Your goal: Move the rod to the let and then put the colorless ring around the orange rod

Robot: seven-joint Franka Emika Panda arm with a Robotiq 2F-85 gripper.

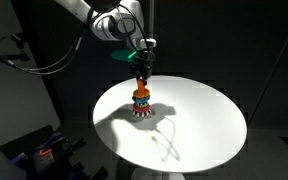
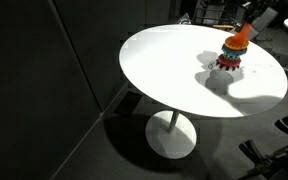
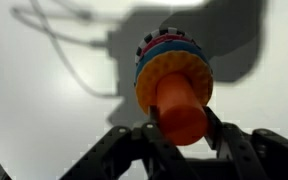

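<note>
The claw (image 3: 182, 126) clamps the orange rod (image 3: 179, 100), upright above stacked coloured rings (image 3: 169, 58), with the white table (image 1: 209, 115) below.

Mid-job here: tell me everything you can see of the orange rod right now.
The orange rod is a smooth, plastic-looking peg with a rounded top, rising from wider stacked discs: orange, blue, then red, over a base with a black-and-white striped rim. It is about upright, with the white round table below, off its centre. The gripper is shut on its upper part, jaws on either side. Whether the base rests on the table or is just lifted, I cannot tell.
</note>
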